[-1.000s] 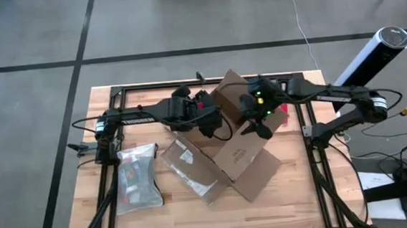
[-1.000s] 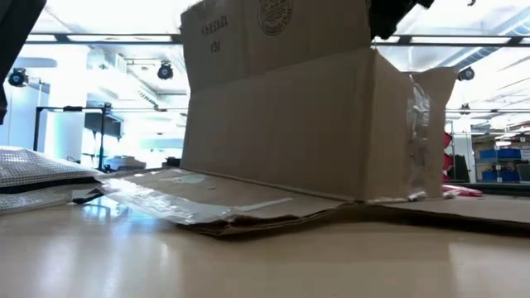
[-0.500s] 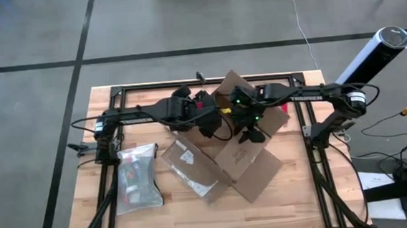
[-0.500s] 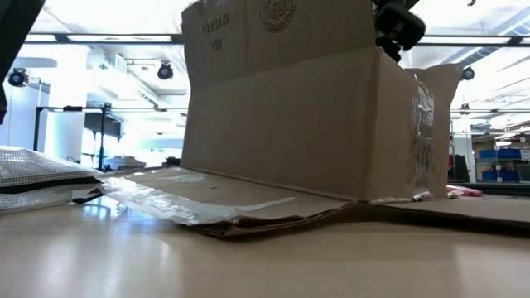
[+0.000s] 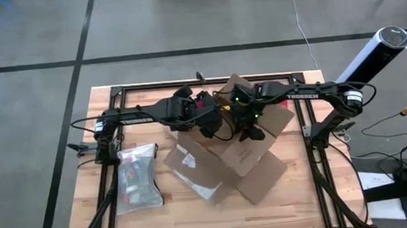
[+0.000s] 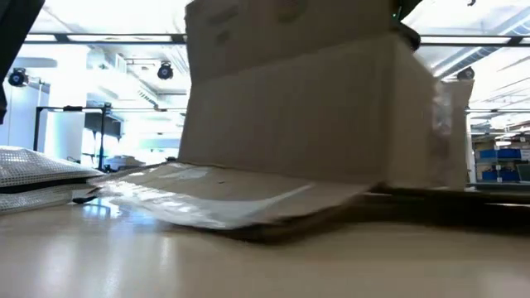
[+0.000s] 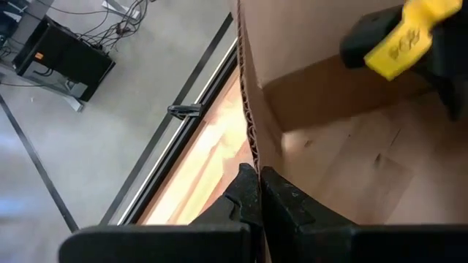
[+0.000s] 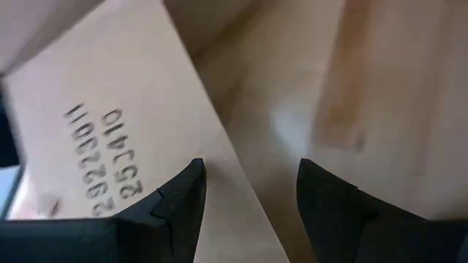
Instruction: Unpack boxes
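The brown cardboard box [image 5: 242, 154] stands open in the middle of the table, its flaps spread out on the wood. My left gripper [image 5: 212, 128] is shut on the box's left wall. My right gripper [image 5: 253, 130] stands open and reaches down into the box from the right. In the right wrist view its fingers [image 8: 179, 201] straddle the edge of a flap printed with numbers [image 8: 102, 153]. In the low view the box [image 6: 306, 124] fills the middle and hides both grippers. My left gripper pinches the top edge of the box's wall [image 7: 252, 157], one finger inside the box and one outside. It comes slanting down from the table's left. The box stays with its bottom on the table. My right gripper: I cannot tell whether its fingers touch the cardboard.
A flat translucent zip pouch [image 5: 137, 177] lies near the table's left front and shows at the left in the low view [image 6: 33, 178]. A black metal frame [image 5: 116, 91] runs along the table's sides and far edge. A yellow-and-black piece [image 7: 395, 40] hangs over the box's inside.
My right gripper has dropped into the box, tipping further down. The box has shifted toward the table's right; in the low view its right corner has gone right and is blurred. My left gripper has kept its hold.
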